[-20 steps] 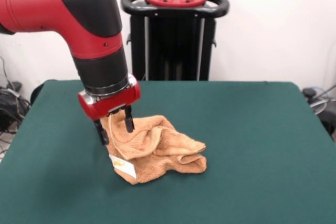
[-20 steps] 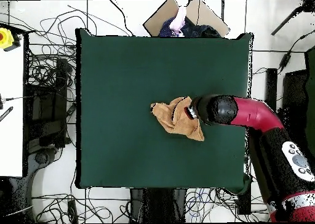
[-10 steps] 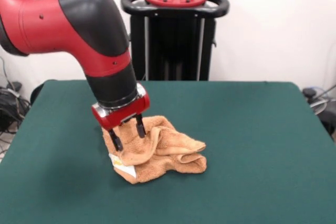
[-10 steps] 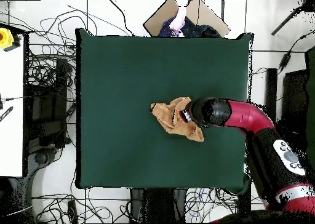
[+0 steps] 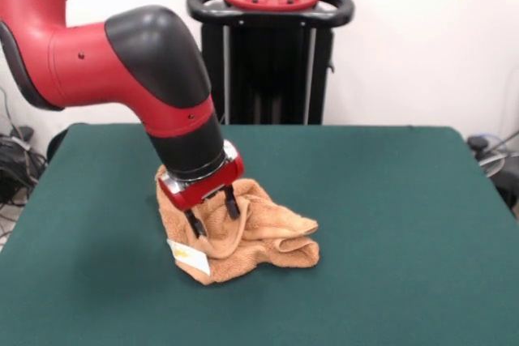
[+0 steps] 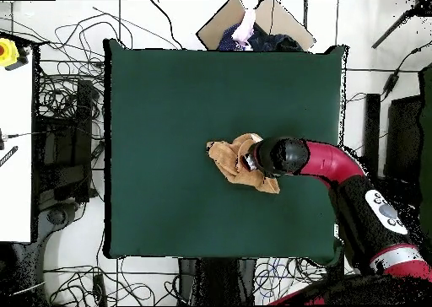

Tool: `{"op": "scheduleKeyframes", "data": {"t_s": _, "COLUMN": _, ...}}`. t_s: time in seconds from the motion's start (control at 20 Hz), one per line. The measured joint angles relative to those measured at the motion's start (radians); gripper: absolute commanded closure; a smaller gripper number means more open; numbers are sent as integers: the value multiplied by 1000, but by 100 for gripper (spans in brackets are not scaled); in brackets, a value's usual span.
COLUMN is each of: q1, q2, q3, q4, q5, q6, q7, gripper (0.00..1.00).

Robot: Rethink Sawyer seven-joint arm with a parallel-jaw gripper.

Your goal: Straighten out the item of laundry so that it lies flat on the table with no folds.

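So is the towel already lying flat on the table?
No, the towel sits bunched in folds on the table, with the open gripper down on it.

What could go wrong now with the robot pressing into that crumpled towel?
The gripper sits open, its jaws down in the bunched middle of the orange towel. Closing there might pinch several layers together, so lifting would probably raise a clump, not spread it. Pushing deeper could also drag the towel across the green table.

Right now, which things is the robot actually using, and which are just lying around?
Using:
- crumpled orange towel
- green table
- end effector, open, down on the towel

Lying around:
- cardboard box past the table
- floor cables
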Motion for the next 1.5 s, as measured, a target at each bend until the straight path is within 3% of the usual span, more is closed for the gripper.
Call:
{"op": "scheduleKeyframes", "data": {"t_s": 0.5, "q1": -2, "q2": -14, "q3": 0, "q4": 5, "q5": 0, "q6": -63, "q7": 0, "gripper": 0}}
{"op": "scheduleKeyframes", "data": {"t_s": 1.5, "q1": -36, "q2": -95, "q3": 1, "q4": 60, "q5": 0, "q6": -63, "q7": 0, "gripper": 0}}
